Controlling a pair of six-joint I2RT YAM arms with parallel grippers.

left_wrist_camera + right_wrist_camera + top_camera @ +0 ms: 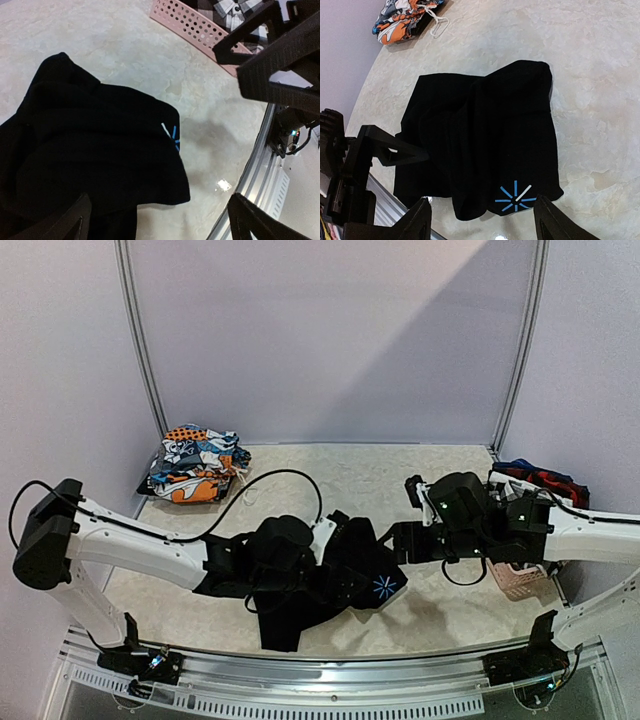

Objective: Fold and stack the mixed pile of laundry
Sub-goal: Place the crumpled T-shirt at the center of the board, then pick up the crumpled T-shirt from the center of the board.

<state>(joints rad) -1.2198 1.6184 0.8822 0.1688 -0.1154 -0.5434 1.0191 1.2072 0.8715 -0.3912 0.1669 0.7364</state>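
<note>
Lilac walls close in a pale marbled tabletop (420, 475). The large plain black garment (340, 585) with a blue starburst print (516, 196) lies rumpled near the tabletop's front edge, about midway along. The left jaws hang wide right over the cloth, gripping nothing. The right jaws stand wide too, empty, just off the garment's right side. A folded stack of orange-blue-white printed pieces (195, 465) sits well apart in the far left corner. A black-and-white checked garment (225, 7) waits in the pink perforated plastic basket (525, 585) at the right, and a red and navy plaid one (540, 477) shows at the far right.

The step in hand looks like folding the black piece, which seems loosely doubled. Black on black hides the creases, so it is hard to tell how many layers lie there. To do it well, each pair of jaws should probably pinch a separate corner of one edge, taking all layers. They should draw the cloth taut and flat first, then carry that edge over to meet the opposite one squarely. Dragging would likely bunch it; lifting clear before crossing should keep the fold neat enough to stack.
</note>
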